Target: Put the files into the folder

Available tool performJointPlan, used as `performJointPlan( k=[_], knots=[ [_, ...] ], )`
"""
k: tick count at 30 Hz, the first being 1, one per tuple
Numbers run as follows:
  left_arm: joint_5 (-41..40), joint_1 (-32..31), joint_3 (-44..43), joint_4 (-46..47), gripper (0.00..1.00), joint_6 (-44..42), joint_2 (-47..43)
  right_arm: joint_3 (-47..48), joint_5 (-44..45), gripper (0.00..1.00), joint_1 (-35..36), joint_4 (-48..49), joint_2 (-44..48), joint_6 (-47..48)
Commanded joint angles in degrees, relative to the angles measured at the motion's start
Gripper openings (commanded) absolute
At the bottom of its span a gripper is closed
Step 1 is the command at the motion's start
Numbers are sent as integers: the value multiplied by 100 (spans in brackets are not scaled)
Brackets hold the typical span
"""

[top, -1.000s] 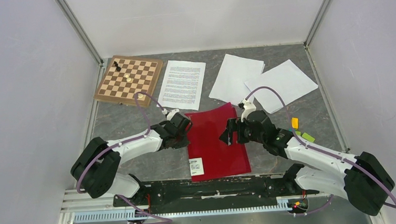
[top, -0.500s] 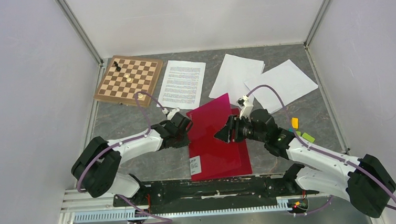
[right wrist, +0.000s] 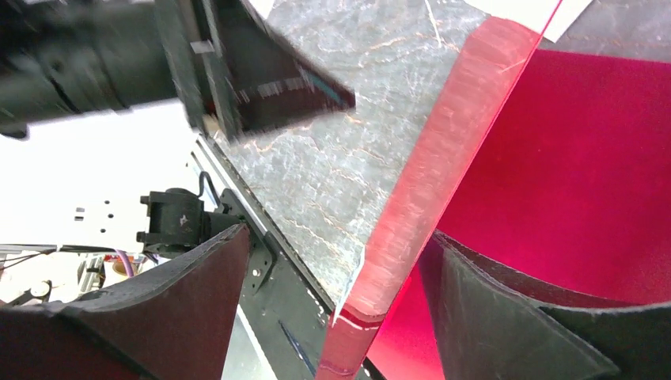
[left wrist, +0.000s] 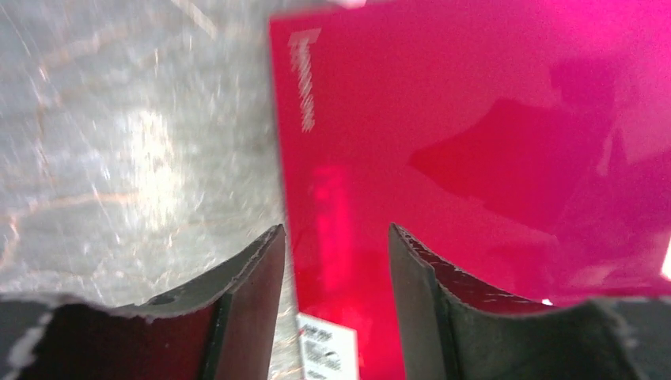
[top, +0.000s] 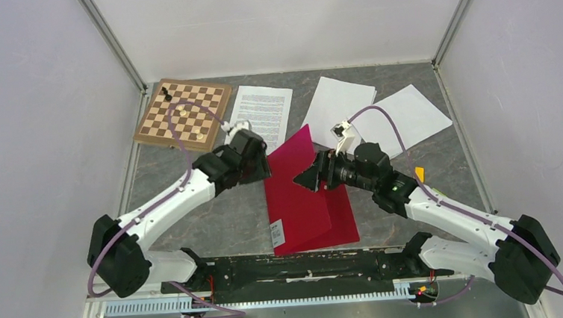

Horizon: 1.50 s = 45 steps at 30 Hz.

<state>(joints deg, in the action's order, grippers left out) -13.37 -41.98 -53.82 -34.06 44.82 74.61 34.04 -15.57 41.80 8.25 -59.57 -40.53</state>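
- One flat crimson binder folder [top: 314, 215] lies on the grey marbled worktop [top: 223, 224] between the two hands. Its front cover [top: 292, 154] is tilted up off the lower leaf.
- The right hand [right wrist: 336, 237] is released, fingers spread wide, and the lifted cover's thin edge stands in the gap between them.
- The left hand [left wrist: 334, 237] is released too, grasping nothing. The folder's left edge shows between its fingers.
- Just beyond the left hand lies a white sheet printed with black text [top: 267, 107].
- Beyond the right hand lie blank white paper sheets [top: 338, 99], overlapping.
- Left of the left hand sits a brown-and-white wooden chessboard [top: 185, 115] carrying a few pieces.
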Motion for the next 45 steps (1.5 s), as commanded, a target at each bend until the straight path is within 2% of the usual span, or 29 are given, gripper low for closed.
performJointPlan(
  k=[1,7,11,20,30,40,45],
  knots=[
    [56,492,-1347,-364,59,-486,17,336,-142,80,65,640,-122,3],
    [215,575,-3286,-793,67,-783,1029,379,-192,76,234,1141,-360,-198],
    [413,567,-3879,-979,70,-872,1567,462,-144,76,393,1346,-499,-218],
    [511,442,-4008,-1031,75,-1127,1906,498,23,73,597,1460,-722,-106],
    [401,252,-4071,-1082,75,-1299,1937,566,138,73,676,1435,-856,-49],
    [-410,-96,-4136,-1249,66,-1372,2270,647,213,73,716,1304,-873,45],
    [-628,-109,-4137,-1306,53,-1356,2361,663,231,73,740,1276,-881,81]
  ],
)
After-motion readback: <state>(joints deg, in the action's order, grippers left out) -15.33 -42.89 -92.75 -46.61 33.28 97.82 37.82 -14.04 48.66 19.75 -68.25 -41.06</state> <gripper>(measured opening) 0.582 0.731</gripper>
